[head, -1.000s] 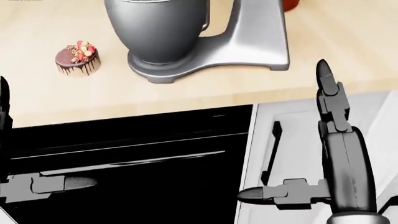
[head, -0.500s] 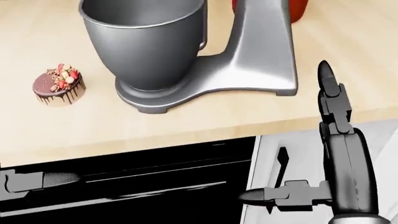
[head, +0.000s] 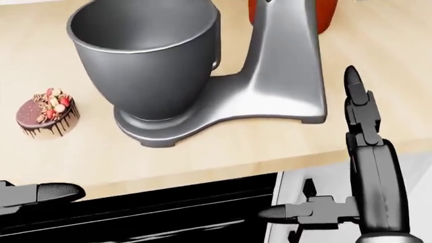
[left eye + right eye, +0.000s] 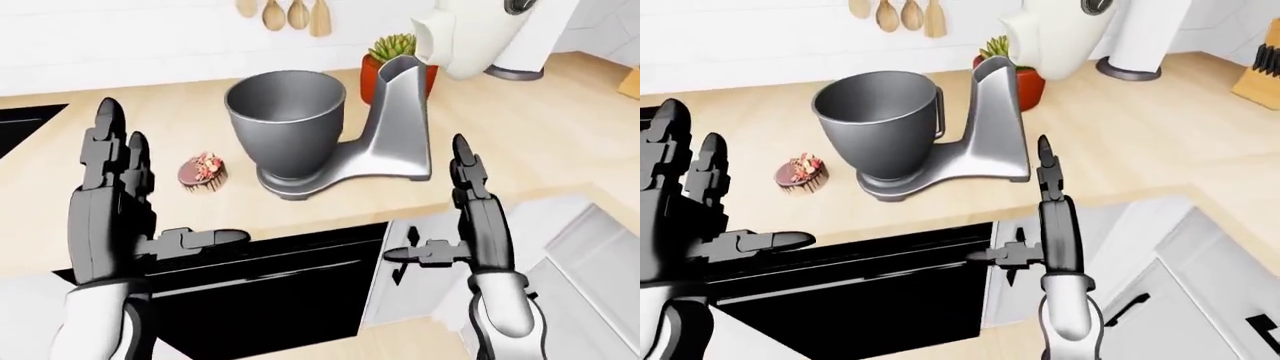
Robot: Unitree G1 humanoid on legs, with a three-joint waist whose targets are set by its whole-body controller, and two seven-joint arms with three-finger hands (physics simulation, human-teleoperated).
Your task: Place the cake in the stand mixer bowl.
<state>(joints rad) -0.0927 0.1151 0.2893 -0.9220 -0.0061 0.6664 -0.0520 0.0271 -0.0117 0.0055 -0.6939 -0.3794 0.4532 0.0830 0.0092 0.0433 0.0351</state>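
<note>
The cake (image 4: 203, 170) sits on the wooden counter (image 4: 520, 127), upright, chocolate-glazed with red and pale toppings. It lies at about 9 o'clock from the mixer's base, near it but not touching. No hand is in contact with it.

The mixer (image 4: 395, 124) stands near the middle of the left-eye view. Its bowl (image 4: 285, 112) is seated on the base, open at the top and, as far as can be seen, bare inside. The grey column rises at 3 o'clock from the bowl. A white tilted head (image 4: 475, 34) shows at 1 o'clock from the bowl. A red pot with a green plant (image 4: 392, 58) stands partly hidden by the column, at 12 o'clock from it. Wooden spoons (image 4: 290, 13) hang on the wall at 12 o'clock from the bowl. A knife block (image 4: 1260, 71) shows at the right edge of the right-eye view.

The left hand (image 4: 115, 202) is raised at 8 o'clock from the cake, released: fingers upright and spread, thumb out sideways, grasping nothing. The right hand (image 4: 470, 217) is raised at 5 o'clock from the mixer base, likewise released, fingers straight up, thumb pointing left, empty.

Below the counter edge a black appliance front (image 4: 270, 292) fills the space between the hands; white cabinet doors (image 4: 590, 255) with dark handles lie at its 3 o'clock.
</note>
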